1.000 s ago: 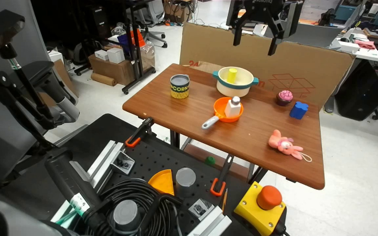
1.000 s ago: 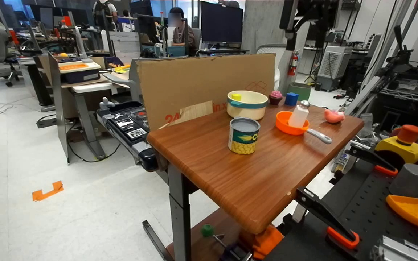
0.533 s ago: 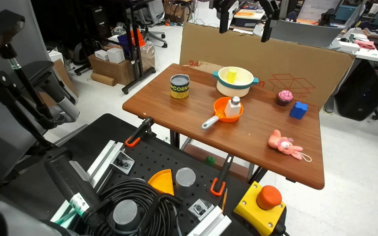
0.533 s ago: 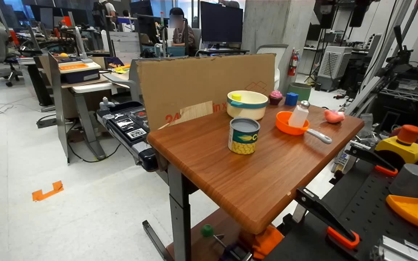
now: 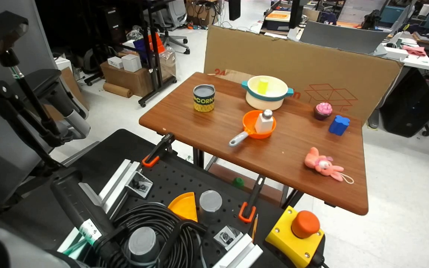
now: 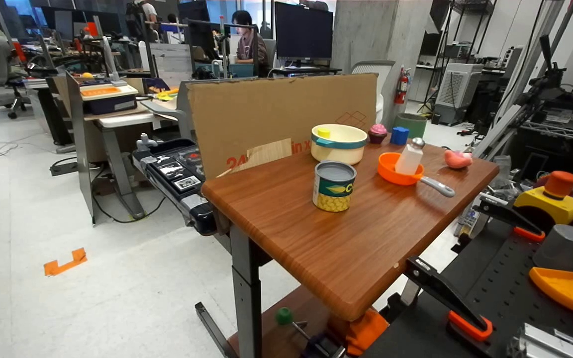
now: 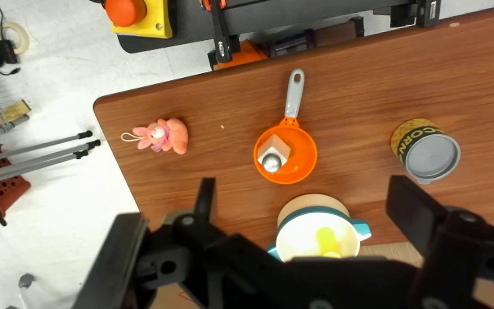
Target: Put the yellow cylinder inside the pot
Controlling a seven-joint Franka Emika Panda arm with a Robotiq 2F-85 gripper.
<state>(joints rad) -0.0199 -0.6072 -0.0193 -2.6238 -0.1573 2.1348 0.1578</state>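
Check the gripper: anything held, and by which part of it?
Nothing is held: the gripper stands open, and the yellow cylinder is inside the pot.

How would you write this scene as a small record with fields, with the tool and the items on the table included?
Yellow cylinder: inside the pot, which is on the table
Task state: placing looks done
Tool: open, holding nothing, touching nothing on the table
Orange pan: on the table, with the white shaker in it
Corn can: upright on the table
Other items on the table: cupcake, blue block, pink toy
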